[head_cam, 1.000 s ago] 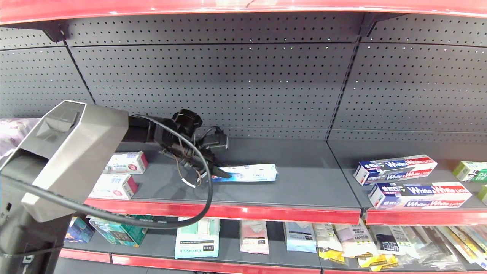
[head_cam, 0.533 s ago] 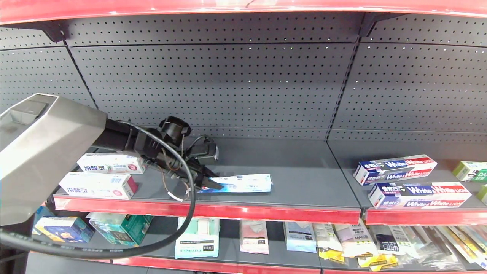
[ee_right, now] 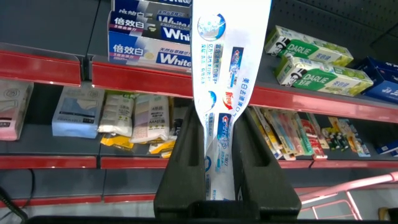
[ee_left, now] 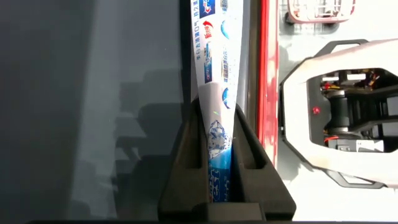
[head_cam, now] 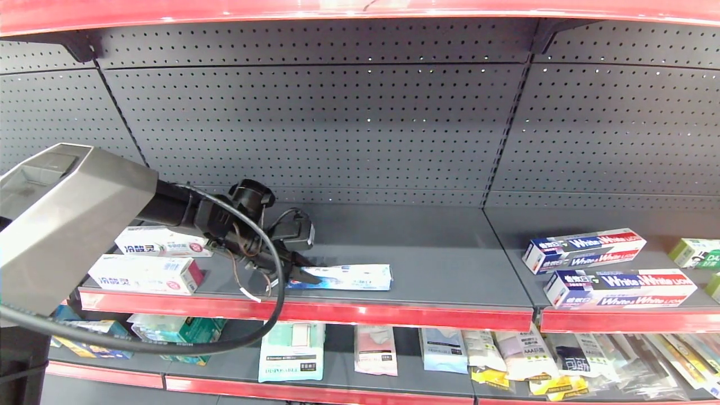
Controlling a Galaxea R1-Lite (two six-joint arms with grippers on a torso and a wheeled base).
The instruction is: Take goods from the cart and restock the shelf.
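Left pincer grasping toothpaste box at shelf front; right wrist view: right pincer grasping 2nd box.

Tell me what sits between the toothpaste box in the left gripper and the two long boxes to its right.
In the head view, only bare grey shelf and a seam between shelf boards separate the toothpaste box from the two long boxes.

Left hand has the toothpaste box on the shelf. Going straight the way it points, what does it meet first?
The left hand, with its toothpaste box, points along bare shelf; the first thing looks like the nearer red-white-blue box, depth uncertain.
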